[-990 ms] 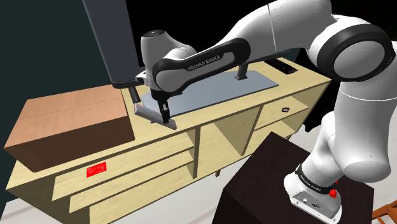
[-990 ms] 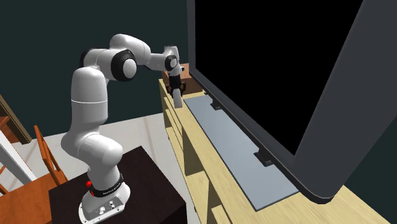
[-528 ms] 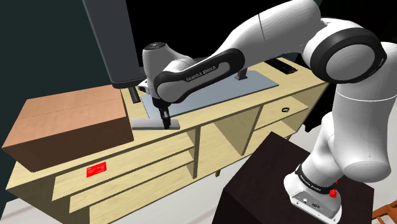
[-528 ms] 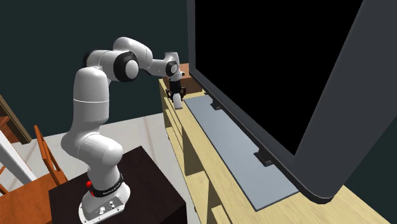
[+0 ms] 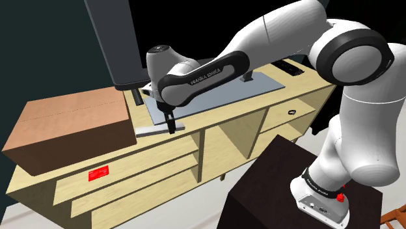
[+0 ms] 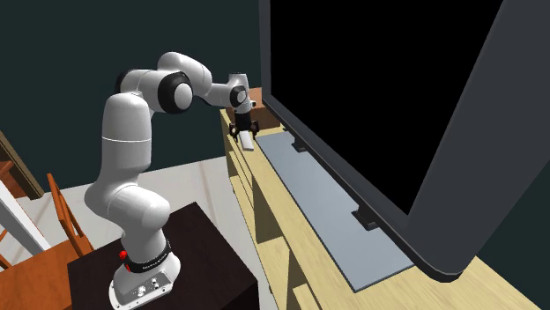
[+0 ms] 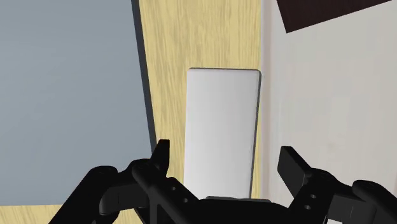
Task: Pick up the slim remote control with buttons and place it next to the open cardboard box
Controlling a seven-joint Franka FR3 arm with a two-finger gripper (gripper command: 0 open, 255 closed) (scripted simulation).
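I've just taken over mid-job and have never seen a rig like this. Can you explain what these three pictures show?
The machine is a white robot arm on a dark stand, ending in a black two-finger gripper. One picture looks down from beside the stand, one looks along the cabinet, and one comes from a camera on the hand. On the wooden cabinet are a brown cardboard box, a large dark screen on a grey plate, and the remote, drawn as a plain pale slab. It lies flat between the open fingers, untouched, so nothing is held.

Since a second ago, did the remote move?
Yes. The remote went down: it hung tilted above the cabinet top, and now it lies flat on it beside the brown box.
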